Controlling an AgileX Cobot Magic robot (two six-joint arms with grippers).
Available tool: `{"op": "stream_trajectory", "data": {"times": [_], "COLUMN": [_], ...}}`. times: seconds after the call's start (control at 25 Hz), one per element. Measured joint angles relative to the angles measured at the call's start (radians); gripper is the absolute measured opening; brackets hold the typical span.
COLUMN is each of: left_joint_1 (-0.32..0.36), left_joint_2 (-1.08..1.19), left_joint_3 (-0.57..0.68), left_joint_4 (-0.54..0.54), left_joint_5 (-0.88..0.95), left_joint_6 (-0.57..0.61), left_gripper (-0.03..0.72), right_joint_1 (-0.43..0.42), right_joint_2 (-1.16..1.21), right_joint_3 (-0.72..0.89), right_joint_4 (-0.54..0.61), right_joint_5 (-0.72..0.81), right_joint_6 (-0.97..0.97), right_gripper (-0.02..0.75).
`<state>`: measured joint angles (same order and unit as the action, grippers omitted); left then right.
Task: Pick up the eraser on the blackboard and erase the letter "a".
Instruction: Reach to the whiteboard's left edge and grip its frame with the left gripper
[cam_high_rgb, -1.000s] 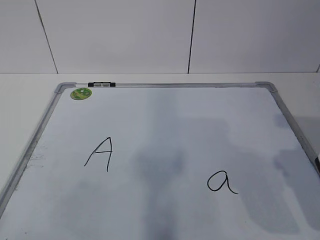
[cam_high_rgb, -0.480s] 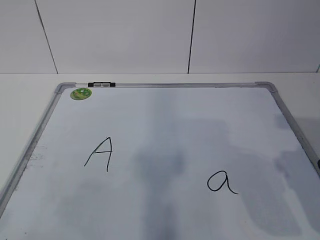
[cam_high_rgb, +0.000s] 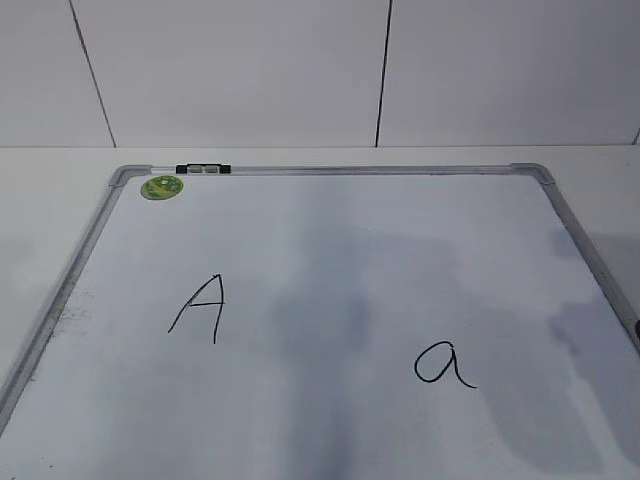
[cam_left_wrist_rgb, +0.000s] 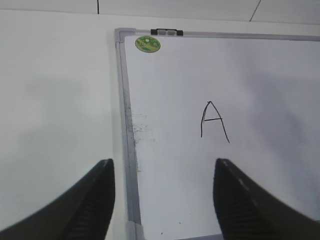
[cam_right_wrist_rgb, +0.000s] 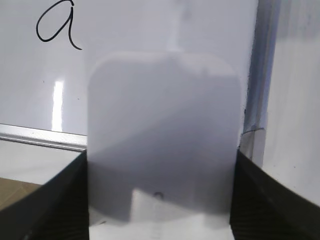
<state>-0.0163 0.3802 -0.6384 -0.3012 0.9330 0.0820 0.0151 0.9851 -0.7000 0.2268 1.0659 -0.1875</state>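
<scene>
Both pincers differ: the right pincer (cam_right_wrist_rgb: 160, 200) clamps the eraser (cam_right_wrist_rgb: 162, 135) flat near the tabletop's right front corner, ready to wipe the letter "a" (cam_right_wrist_rgb: 56, 24); the left pincer (cam_left_wrist_rgb: 162, 200) gapes empty

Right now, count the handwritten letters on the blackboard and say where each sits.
2. The capital "A" sits on the left half of the blackboard; the letter "a" sits lower on the right half. The board's near edge is out of frame.

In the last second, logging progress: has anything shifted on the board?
Barely. Only a dark bit at the blackboard's right edge slipped almost out of sight. The letter "a", the capital "A" and the green magnet stayed put.
</scene>
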Motion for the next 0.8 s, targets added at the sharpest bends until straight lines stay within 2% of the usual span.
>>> {"op": "stream_trajectory", "data": {"times": [0.28,0.4,0.56,0.8], "left_joint_1": [0.000,0.000,0.000,0.000], "left_joint_2": [0.294,0.409,0.556,0.764], "left_joint_3": [-0.083,-0.114,-0.142,-0.196], "left_joint_4": [0.000,0.000,0.000,0.006], "left_joint_5": [-0.008,-0.008,-0.008,-0.012], "left_joint_6": [0.000,0.000,0.005,0.028], "left_gripper": [0.465,0.491,0.475,0.507], "right_joint_1": [0.000,0.000,0.000,0.000], "right_joint_2": [0.000,0.000,0.000,0.000], "right_joint_3": [0.000,0.000,0.000,0.000], "right_joint_4": [0.004,0.004,0.004,0.007], "right_joint_5": [0.000,0.000,0.000,0.000], "right_joint_6": [0.000,0.000,0.000,-0.001], "right_gripper": [0.566,0.566,0.566,0.566]}}
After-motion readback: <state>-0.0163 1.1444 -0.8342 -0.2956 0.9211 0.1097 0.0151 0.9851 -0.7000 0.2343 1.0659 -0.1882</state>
